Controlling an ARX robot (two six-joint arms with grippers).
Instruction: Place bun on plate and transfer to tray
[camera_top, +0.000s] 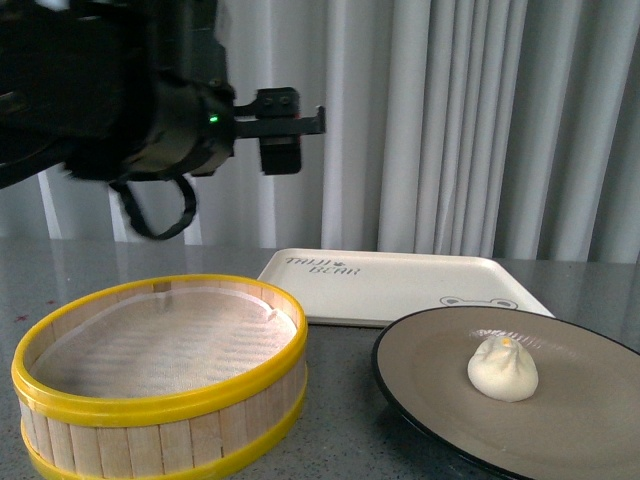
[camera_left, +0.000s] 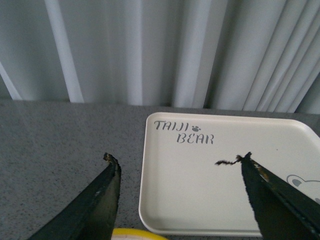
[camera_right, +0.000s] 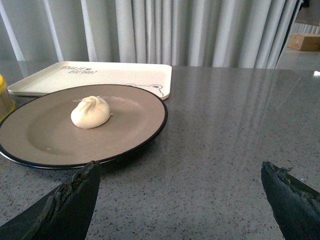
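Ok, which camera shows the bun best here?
The right wrist view: the bun sits whole and unblocked on the plate, pleats visible. The front view shows it too, but the plate is cropped. The left wrist view shows the tray, no bun.

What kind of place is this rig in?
Probably a staged tabletop test setup: grey speckled table, pale curtain backdrop, plus a steamer basket, bun on a plate, and tray.
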